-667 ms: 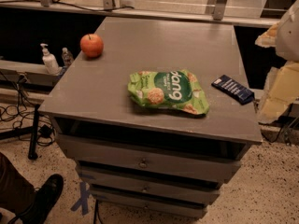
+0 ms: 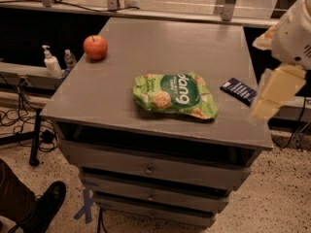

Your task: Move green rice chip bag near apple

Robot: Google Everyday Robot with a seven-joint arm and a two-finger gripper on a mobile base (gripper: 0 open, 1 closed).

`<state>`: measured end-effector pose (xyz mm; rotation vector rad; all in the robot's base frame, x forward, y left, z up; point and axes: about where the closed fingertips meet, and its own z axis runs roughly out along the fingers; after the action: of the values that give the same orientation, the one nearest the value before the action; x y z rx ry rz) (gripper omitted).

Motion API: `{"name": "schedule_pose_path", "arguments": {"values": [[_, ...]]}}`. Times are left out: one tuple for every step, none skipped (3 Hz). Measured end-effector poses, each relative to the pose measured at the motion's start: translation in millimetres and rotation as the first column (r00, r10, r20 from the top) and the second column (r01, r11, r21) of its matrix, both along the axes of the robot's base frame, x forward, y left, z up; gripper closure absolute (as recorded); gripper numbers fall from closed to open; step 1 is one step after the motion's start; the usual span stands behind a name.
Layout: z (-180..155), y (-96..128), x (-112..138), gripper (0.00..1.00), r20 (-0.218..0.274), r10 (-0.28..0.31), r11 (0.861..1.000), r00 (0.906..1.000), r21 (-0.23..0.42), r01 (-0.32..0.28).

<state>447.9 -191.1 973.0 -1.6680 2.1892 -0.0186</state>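
Note:
The green rice chip bag (image 2: pixel 175 95) lies flat near the middle of the grey table top (image 2: pixel 112 86), its dark-green panel and white lettering facing up. The red-orange apple (image 2: pixel 95 47) stands at the table's far left edge, well apart from the bag. My gripper (image 2: pixel 272 95) hangs from the white arm (image 2: pixel 294 30) at the right, above the table's right edge. It is to the right of the bag and holds nothing that I can see.
A small flat dark-blue packet (image 2: pixel 238 91) lies at the table's right edge, just under the gripper. The table is a cabinet with drawers (image 2: pixel 150 169) below. Bottles (image 2: pixel 50 62) stand on a ledge to the left. A person's shoe (image 2: pixel 46 205) is at the lower left.
My gripper has moved a little to the left, in toward the table's right edge. The bag, apple and packet have not moved.

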Motion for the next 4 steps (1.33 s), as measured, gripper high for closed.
{"name": "schedule_pose_path", "arguments": {"values": [[-9.4, 48.7, 13.8, 0.00, 0.026, -0.005, 0.992, 0.9996, 0.124, 0.002], [-16.7, 93.5, 30.6, 0.00, 0.078, 0.015, 0.977, 0.9969, 0.211, -0.031], [-38.5, 128.8, 46.6, 0.00, 0.123, 0.041, 0.965, 0.9915, 0.252, -0.071], [-65.8, 152.0, 64.1, 0.00, 0.148, 0.057, 0.959, 0.9873, 0.267, -0.096]]}}
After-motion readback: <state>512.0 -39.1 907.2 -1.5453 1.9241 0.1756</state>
